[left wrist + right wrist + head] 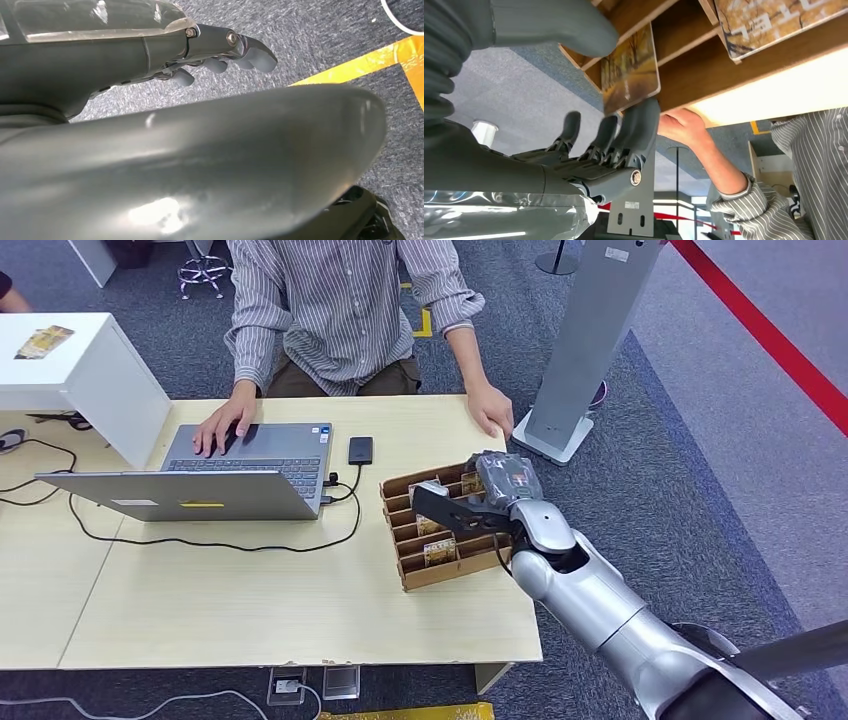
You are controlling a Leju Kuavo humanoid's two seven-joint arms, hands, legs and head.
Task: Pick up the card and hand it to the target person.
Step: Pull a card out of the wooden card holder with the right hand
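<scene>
A brown cardboard rack (440, 570) with several slots stands on the table's right part and holds picture cards. My right hand (497, 483) is at the rack's far right end. In the right wrist view the thumb (569, 25) lies on one side of a card (630, 70) with an autumn picture, and the fingers (639, 125) lie on the other. One fingertip touches the card's edge, and the card still sits in its slot. A person in a striped shirt (340, 300) sits across the table. My left hand (235, 47) hangs over the carpet, holding nothing.
An open laptop (215, 475) with its cable and a black box (360, 450) lie left of the rack. The person's hand (490, 408) rests on the table just behind the rack. A grey stand (575, 350) rises at the right, and a white counter (90, 370) is at the far left.
</scene>
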